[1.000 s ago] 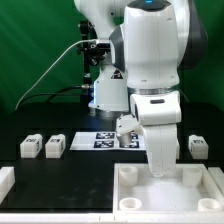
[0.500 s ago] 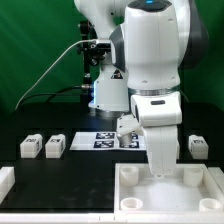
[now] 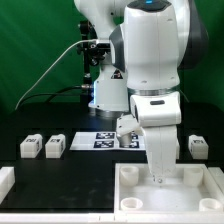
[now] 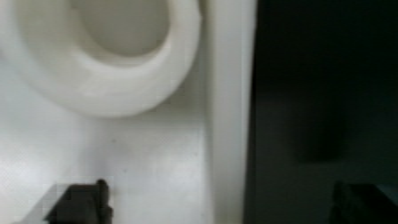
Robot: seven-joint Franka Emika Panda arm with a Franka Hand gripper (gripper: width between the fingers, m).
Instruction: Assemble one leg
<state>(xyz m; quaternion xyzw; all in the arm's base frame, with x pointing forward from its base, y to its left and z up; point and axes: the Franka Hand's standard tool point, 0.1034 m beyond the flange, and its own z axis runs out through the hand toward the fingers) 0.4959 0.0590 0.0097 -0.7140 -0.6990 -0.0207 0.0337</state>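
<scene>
**Jaws Open Over the Panel Rim**

My gripper (image 3: 157, 180) hangs open and empty, fingers (image 4: 77, 205) astride the panel (image 3: 190, 192) rim. I judge I should centre that rim before closing. At the exterior view's left stand a leg (image 3: 30, 147) and a second leg (image 3: 55, 146), with a third leg (image 3: 198, 147) at the right: small white tagged blocks, well apart from me.

The exterior camera faces the Franka arm (image 3: 150, 60) head-on from slightly above the black table (image 3: 80, 172), at mid-range. The wrist camera looks past the gripper (image 4: 219, 205), very close and blurred, onto a round hole (image 4: 125, 25) in the white panel (image 3: 200, 195). Both views share that panel, which sits at five o'clock in the exterior view.
</scene>
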